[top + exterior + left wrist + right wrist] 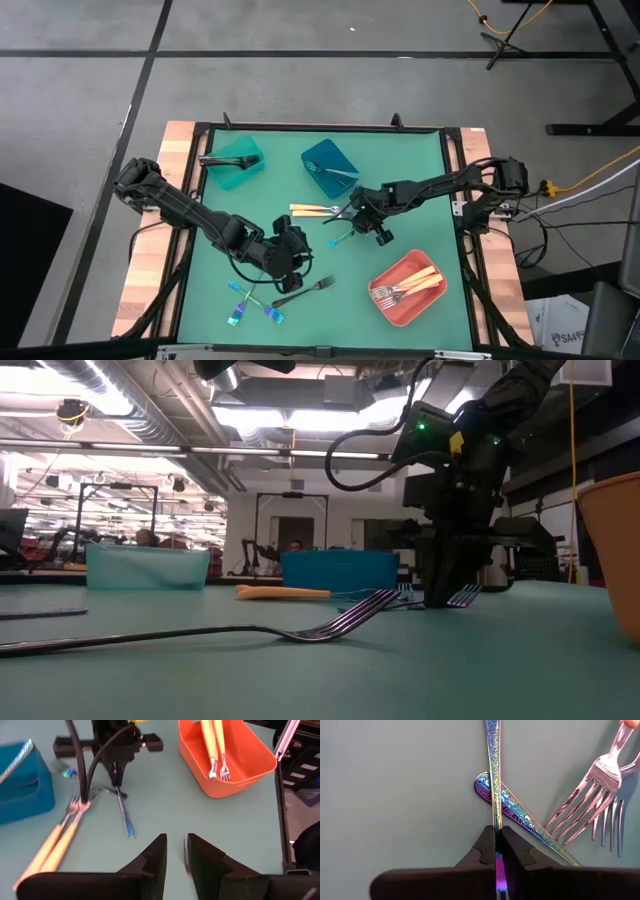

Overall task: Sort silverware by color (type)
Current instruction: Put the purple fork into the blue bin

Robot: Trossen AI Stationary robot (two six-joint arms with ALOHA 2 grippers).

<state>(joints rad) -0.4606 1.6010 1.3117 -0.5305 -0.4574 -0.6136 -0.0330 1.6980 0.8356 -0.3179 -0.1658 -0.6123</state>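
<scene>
1. While gold-handled forks (410, 285) already lie in the coral-red plastic bin (395, 308), your right pincer (352, 222) is clamped on an iridescent blue-teal fork (493, 765) mid-counter.
2. Loose forks remain; your left pincer (291, 247) waits slightly parted, empty.

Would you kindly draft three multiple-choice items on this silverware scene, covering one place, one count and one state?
1. Where is the right gripper?
A. Over the coral bin
B. At mid-table, beside the gold-handled forks
C. Off the table

2. How many plastic bins sit on the mat?
A. Three
B. Two
C. Five

3. The right gripper is:
A. Wide open
B. Shut on nothing
C. Shut on an iridescent fork

Answers: 1 B, the high view shows it there. 2 A, teal bin, blue bin, coral bin. 3 C, the right wrist view shows the fingers pinching its handle.
</scene>
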